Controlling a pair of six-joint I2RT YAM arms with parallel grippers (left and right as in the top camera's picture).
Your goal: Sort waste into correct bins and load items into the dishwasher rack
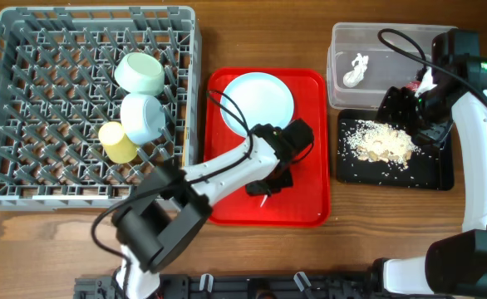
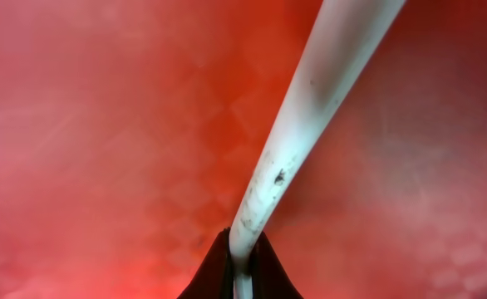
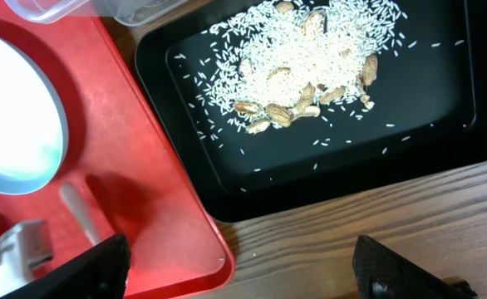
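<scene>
Fork loading is underway: our left gripper is pinching its handle at the red tray. We are judging that the next move needs a clean lift toward the rack. Our right gripper is hanging open by the black tray.

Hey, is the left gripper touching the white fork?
Touching. The left wrist view shows the left gripper pinching the white fork by its handle between both fingertips.

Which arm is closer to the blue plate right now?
Left. Its tool is low over the red tray just below the plate, clamped on the fork; the right tool is at the black tray, farther off.
</scene>
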